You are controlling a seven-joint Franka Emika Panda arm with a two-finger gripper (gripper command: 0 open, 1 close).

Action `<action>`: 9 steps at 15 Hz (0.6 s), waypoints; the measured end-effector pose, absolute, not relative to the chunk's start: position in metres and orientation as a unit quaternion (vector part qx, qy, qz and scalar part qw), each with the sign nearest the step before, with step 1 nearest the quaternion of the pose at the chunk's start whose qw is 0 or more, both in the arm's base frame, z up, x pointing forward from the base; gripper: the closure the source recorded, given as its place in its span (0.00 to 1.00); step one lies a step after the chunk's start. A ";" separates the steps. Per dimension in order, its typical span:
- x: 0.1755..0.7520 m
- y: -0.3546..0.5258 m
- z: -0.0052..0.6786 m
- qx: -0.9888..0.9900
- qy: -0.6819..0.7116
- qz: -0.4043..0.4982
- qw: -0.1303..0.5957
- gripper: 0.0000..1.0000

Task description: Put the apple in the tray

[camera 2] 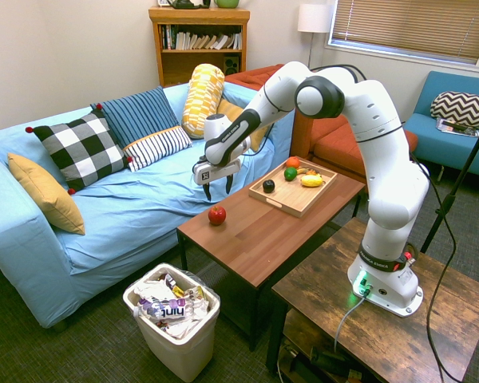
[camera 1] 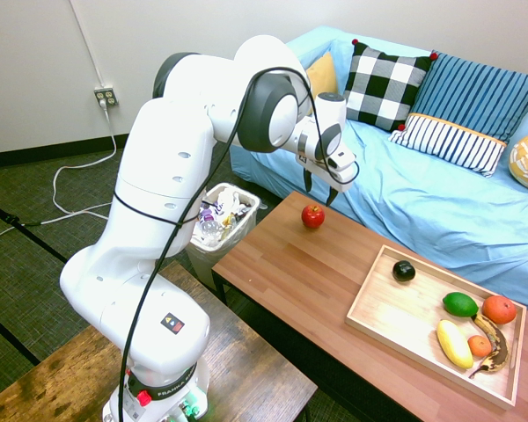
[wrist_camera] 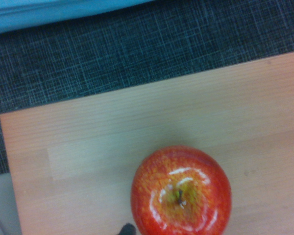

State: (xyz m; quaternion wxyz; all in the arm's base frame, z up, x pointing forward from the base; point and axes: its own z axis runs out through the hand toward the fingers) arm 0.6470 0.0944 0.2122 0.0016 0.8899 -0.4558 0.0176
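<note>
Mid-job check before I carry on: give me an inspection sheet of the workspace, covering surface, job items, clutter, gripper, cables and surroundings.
Surface: brown wooden coffee table, no spills seen.
Job items: apple on the table near one end, outside the tray.
Clutter: in the tray, a small dark fruit, green fruit, yellow fruit, brown-spotted banana and two orange-red fruits.
Gripper: open and empty, above the apple's end of the table.
Cables: left out.
Surroundings: blue-covered sofa alongside; filled waste bin near the table's end.
</note>
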 end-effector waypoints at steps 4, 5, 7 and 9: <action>0.662 0.097 0.176 0.889 -0.458 0.003 0.020 0.00; 0.665 0.097 0.167 0.888 -0.458 -0.001 0.022 0.00; 0.669 0.100 0.149 0.887 -0.460 -0.008 0.024 0.00; 0.672 0.103 0.137 0.887 -0.461 -0.017 0.028 0.00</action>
